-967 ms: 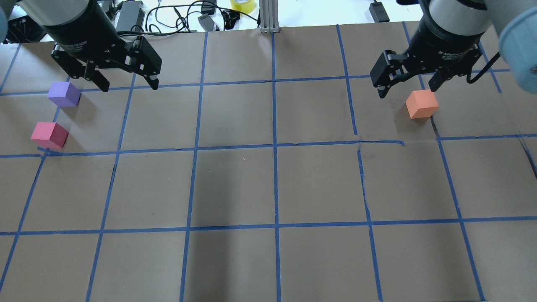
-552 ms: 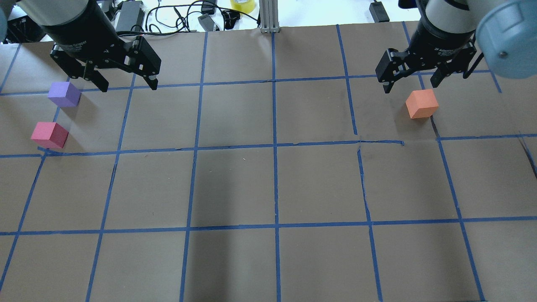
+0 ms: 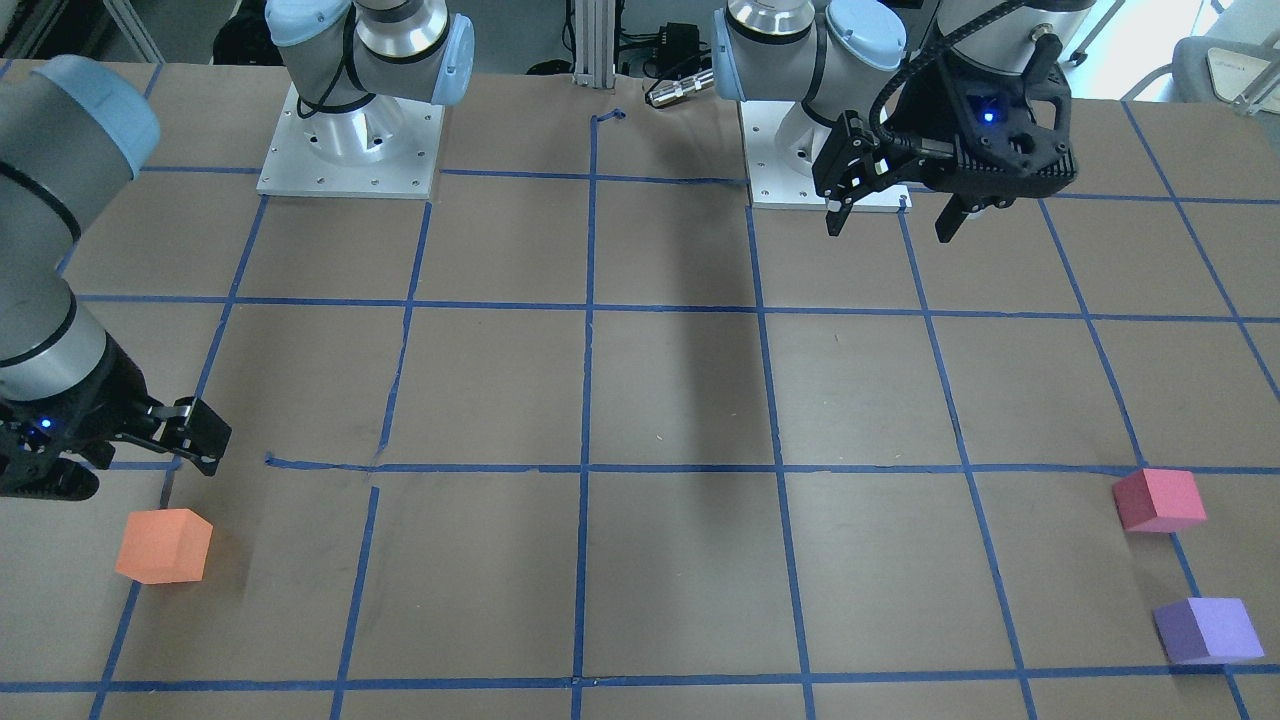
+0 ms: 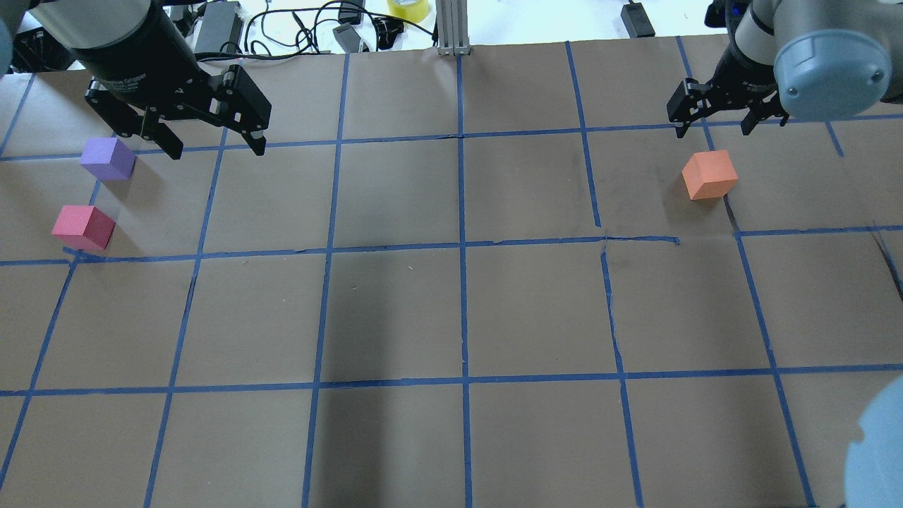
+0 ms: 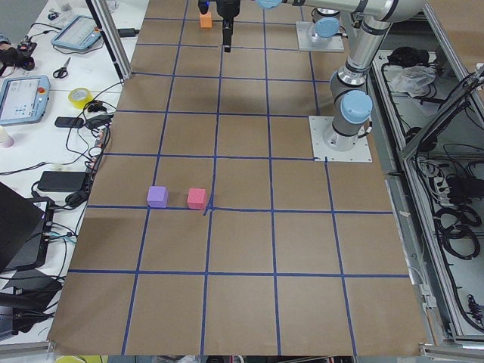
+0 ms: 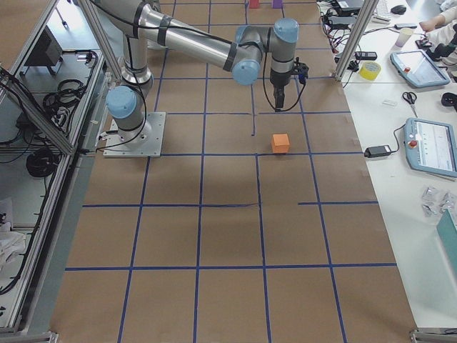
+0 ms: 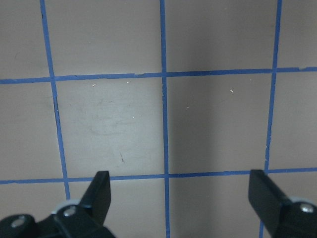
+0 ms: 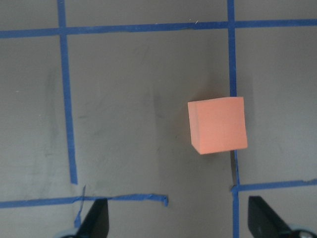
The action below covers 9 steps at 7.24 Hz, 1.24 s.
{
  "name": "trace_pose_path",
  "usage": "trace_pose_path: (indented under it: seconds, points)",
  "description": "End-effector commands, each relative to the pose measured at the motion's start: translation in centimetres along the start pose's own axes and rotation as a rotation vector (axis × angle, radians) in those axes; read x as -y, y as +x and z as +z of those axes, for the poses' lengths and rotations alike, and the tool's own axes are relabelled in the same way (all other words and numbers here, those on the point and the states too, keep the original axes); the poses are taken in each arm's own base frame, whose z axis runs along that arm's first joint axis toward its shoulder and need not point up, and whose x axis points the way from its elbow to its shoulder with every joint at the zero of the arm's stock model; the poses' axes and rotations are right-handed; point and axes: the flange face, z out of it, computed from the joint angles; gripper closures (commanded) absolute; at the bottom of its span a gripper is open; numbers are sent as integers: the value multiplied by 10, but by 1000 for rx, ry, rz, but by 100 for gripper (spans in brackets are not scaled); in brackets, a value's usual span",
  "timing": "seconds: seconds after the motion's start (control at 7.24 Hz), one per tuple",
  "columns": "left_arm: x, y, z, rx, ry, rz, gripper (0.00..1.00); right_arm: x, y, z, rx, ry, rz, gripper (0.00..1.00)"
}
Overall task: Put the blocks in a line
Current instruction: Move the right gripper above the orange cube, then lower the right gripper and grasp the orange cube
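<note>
Matte orange block (image 4: 709, 175) sits alone at far right, near the right gripper (image 4: 714, 130), fingers spread wide. Purple block (image 4: 107, 158) and red-pink block (image 4: 83, 227) sit close together, apart, far left, well away from the wide-spread left gripper (image 4: 216, 149).

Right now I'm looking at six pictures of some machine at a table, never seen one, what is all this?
It is a robot with two arms bolted to a brown table marked with blue tape squares. All pictures show one moment: one from above behind the robot, one facing it, two from the table's ends, one on each wrist. Three small blocks lie on the table: a purple block and a red-pink block at the table's left end, an orange block near the right end effector. Both end effectors are open and hold nothing; the right wrist camera looks down on the orange block.
</note>
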Motion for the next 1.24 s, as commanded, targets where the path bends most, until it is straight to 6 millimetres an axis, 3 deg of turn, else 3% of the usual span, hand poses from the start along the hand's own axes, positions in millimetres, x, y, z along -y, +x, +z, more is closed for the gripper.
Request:
trace_pose_path:
  seconds: [0.0,0.14,0.28,0.83,1.1]
  points:
    - [-2,1,6,-2,-11,-5,0,17,22,48,-5,-14,-23,0]
    - [-4,1,6,-2,-12,-7,0,17,40,55,-4,-26,-1,0]
    - [-5,1,5,-2,-9,-6,0,18,45,69,-4,-47,1,0]
    - [-5,1,6,1,-11,-2,0,28,49,122,-15,-89,-1,0]
    - [-4,0,5,1,-8,-5,0,30,49,132,-15,-89,-3,0]
